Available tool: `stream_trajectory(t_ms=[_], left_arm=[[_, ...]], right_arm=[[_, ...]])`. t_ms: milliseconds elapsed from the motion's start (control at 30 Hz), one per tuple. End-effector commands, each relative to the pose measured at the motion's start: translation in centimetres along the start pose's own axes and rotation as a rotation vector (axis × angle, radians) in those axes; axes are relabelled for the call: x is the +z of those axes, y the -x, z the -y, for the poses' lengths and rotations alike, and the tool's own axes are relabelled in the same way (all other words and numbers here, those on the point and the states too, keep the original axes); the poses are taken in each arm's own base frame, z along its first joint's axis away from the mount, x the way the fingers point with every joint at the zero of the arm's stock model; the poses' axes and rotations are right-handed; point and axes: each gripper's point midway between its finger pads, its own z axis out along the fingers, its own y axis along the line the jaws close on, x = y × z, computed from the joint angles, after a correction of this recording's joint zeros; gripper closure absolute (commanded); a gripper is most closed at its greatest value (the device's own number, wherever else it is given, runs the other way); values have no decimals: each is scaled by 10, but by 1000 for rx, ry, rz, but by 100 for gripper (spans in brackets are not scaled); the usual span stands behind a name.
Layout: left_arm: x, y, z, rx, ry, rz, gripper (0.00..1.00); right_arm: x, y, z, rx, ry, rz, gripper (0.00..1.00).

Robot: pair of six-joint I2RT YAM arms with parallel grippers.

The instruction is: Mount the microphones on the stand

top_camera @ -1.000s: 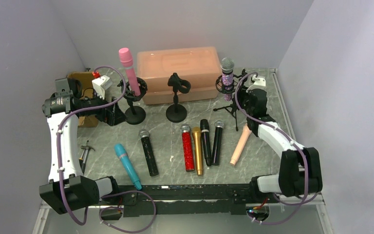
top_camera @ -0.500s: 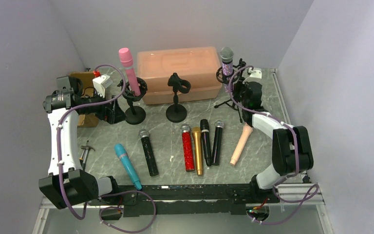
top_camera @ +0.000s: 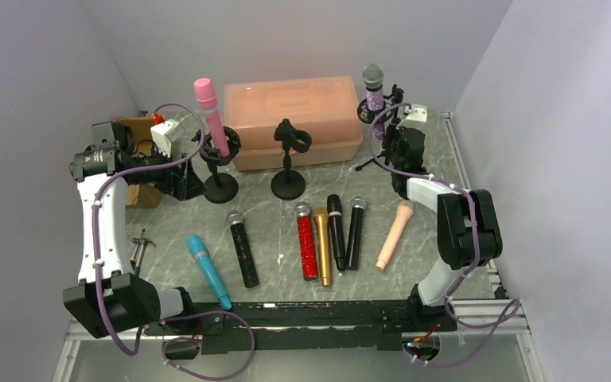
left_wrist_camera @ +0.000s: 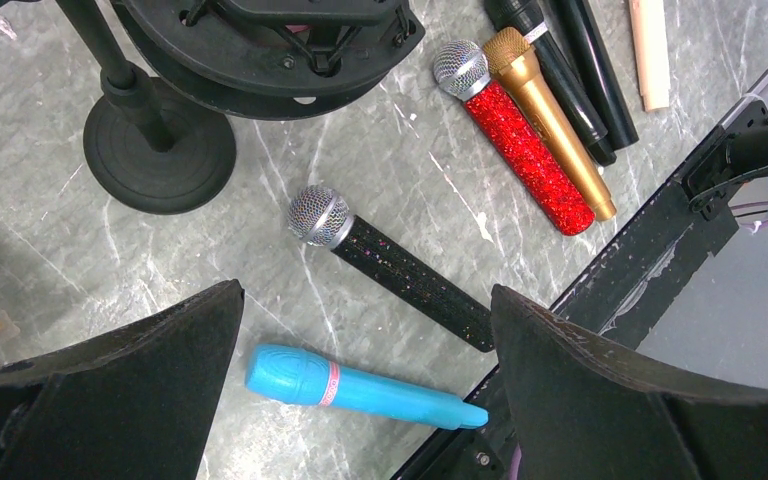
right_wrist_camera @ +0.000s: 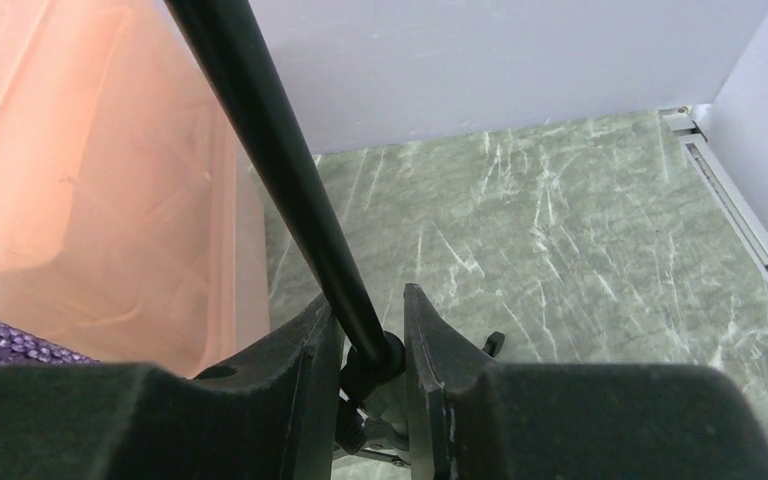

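Observation:
A purple glitter microphone (top_camera: 374, 86) stands in the shock mount of a tripod stand (top_camera: 382, 151) at the back right. My right gripper (top_camera: 402, 148) is shut on that stand's black pole (right_wrist_camera: 290, 180), jaws (right_wrist_camera: 372, 320) pinching it just above the joint. A pink microphone (top_camera: 209, 111) sits in the left stand (top_camera: 219, 187). The middle stand (top_camera: 289, 159) has an empty clip. Teal (left_wrist_camera: 350, 385), black glitter (left_wrist_camera: 400, 270), red glitter (left_wrist_camera: 520, 135), gold (top_camera: 323, 245), two black (top_camera: 344, 231) and peach (top_camera: 394, 233) microphones lie on the table. My left gripper (left_wrist_camera: 365, 290) hangs open beside the left stand.
A peach plastic box (top_camera: 294, 119) sits behind the stands, close to the left of my right fingers (right_wrist_camera: 80, 180). A brown block (top_camera: 133, 131) and a small tool (top_camera: 138, 251) lie at the left. Walls close in on three sides; a black rail (top_camera: 326, 314) runs along the near edge.
My right gripper has closed on the tripod pole, and the stand with the purple microphone has shifted toward the back wall. The right arm has reached farther back. The left arm is still.

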Motion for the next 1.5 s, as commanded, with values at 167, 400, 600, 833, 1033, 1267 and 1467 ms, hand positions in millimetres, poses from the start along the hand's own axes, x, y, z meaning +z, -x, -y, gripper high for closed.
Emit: stream_trajectory(t_ms=[167,400,600,833,1033,1267,1467], left_arm=[[-9,11,5,39,7,21,1],[-10,11,8,42,5,29,0],[-10,10,8,42,4,26,1],[-12,11,11,52,-4,26,1],[-13,12,14,57,-9,32,1],[-15,10,14,69,10,32,1],[-13,11,10,62,8,27,1]], right_arm=[[-22,-42,31,36,-108,-106,97],[-37,-37,31,98,-123,-138,51],[-56,-19,30,127,-129,-145,37],[-89,-14,41,196,-196,-171,36],[-76,-18,42,207,-164,-220,40],[-44,-16,38,197,-113,-191,92],[-21,-13,37,152,-86,-120,100]])
